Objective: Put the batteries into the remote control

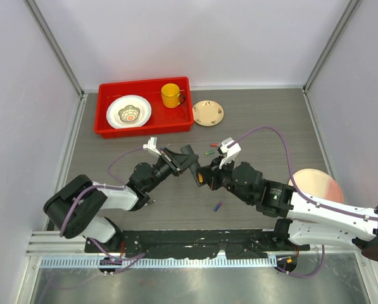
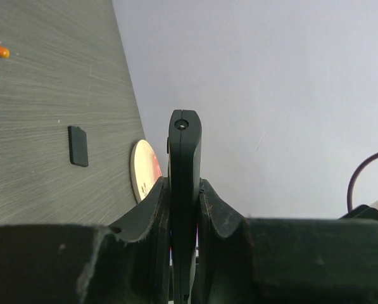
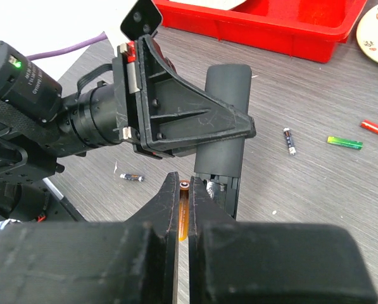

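- Right wrist view: your right hand (image 3: 187, 190) pinches an orange battery (image 3: 183, 218), lined up at the remote's lower end.
- Beyond it, the left hand (image 2: 185, 193) clamps the remote (image 3: 225, 114) clear of the table (image 3: 302, 190), likely to steady it for loading.
- Farther off, spare batteries (image 3: 345, 142) lie loose on the table.

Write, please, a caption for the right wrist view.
Right gripper, jaws shut on a thin orange cylindrical battery, faces the slim black remote control held by the left gripper.

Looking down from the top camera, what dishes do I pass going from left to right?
white round plate with a red-centred pattern → yellow mug → small beige round saucer → pink round plate
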Tool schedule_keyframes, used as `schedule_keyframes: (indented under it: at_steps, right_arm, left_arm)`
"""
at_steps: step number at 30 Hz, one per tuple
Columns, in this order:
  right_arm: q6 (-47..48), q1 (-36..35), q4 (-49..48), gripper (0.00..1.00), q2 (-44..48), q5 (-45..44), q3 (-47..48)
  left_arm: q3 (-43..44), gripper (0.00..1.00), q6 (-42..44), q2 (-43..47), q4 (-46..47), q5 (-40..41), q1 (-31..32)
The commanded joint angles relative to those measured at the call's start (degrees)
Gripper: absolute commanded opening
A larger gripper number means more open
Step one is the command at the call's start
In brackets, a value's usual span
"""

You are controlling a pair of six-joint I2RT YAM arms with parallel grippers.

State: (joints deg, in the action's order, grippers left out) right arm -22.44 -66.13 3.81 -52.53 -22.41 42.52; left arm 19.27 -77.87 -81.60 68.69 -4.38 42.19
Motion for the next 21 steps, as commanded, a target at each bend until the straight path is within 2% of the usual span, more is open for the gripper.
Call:
schedule_keyframes:
  at_steps: [1, 21]
  right_arm:
    - [3.2, -0.9, -3.3, 0.01, -0.3, -3.5, 2.1]
    - [7.1, -3.0, -3.6, 0.01, -2.8, -7.4, 2.0]
  left_arm:
    - [0.4, 0.00, -3.3, -4.5, 20.0, -2.6, -0.4]
    - [4.2, 0.00, -3.3, -2.0, 19.9, -7.6, -0.4]
